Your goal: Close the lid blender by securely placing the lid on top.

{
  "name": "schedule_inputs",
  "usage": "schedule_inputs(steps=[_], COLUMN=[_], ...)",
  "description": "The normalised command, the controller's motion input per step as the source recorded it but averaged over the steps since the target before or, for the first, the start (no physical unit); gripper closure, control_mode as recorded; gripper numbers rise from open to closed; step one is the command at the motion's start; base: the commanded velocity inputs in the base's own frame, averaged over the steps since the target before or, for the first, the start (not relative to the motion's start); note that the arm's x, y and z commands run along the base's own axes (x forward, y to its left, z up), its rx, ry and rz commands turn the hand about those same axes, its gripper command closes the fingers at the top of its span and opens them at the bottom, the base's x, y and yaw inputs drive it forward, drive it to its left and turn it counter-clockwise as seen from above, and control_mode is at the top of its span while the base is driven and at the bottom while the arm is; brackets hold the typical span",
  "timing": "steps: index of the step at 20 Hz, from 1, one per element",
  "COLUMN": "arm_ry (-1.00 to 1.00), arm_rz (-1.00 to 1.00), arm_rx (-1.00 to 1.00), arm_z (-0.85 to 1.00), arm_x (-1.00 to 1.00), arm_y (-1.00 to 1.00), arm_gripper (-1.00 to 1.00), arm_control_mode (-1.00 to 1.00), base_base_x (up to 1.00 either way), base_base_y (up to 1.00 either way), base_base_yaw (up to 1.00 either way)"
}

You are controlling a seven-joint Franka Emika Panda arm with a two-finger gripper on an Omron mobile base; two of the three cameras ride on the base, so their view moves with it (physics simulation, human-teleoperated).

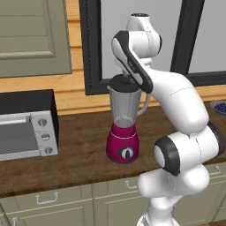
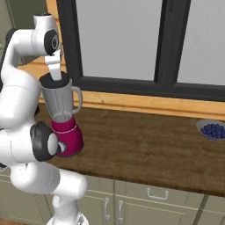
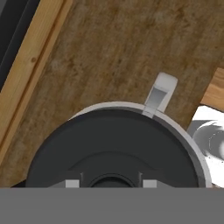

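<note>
Now, left to right along the counter:

Toaster oven [image 1: 27,134]: silver, with a dark top, at the far left of the wooden counter [image 1: 79,154] in the left base view; three round knobs down its right side; well apart from the blender.

Blender [image 1: 124,123]: upright on the counter near its middle; magenta base with a black round dial facing forward, and a clear grey jar above it. The jar's handle [image 1: 145,105] points right in the left base view. In the right base view the blender [image 2: 63,118] stands just beside the arm's white links.

Lid [image 1: 123,83]: black and round, sitting level on the jar's rim. In the hand view, seen from above, the lid [image 3: 113,148] covers the jar mouth, with a thin grey rim showing round its edge and the handle [image 3: 159,92] jutting away beyond it.

Gripper [image 1: 128,78]: directly above the lid's centre, pointing straight down, right at the knob. The hand itself [image 2: 55,70] is seen coming down onto the lid [image 2: 53,81] in the right base view.

Fingers: cannot tell whether they grasp the knob or have let go; the tips are hidden at the hand view's bottom edge.

Bowl of blueberries [image 2: 212,130]: far right on the counter, well apart from the blender.

Window frame [image 2: 132,83]: dark, behind the counter.
</note>
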Motion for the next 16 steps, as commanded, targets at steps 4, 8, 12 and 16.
schedule_inputs(steps=[4,8,12,16], arm_ry=[0.00,0.05,0.08,-0.01], arm_rz=[0.00,0.00,0.00,0.00], arm_rx=[-0.01,-0.01,0.00,0.00], arm_z=[0.00,-0.04,-0.01,0.02], arm_x=[-0.03,0.00,0.00,-0.04], arm_y=[0.00,0.00,0.05,0.04], arm_gripper=[1.00,1.00,-1.00,-1.00], arm_control_mode=[-1.00,-1.00,-1.00,-1.00], base_base_x=[0.00,0.00,0.00,0.00], base_base_y=[0.00,0.00,0.00,0.00], base_base_yaw=[0.00,0.00,0.00,0.00])
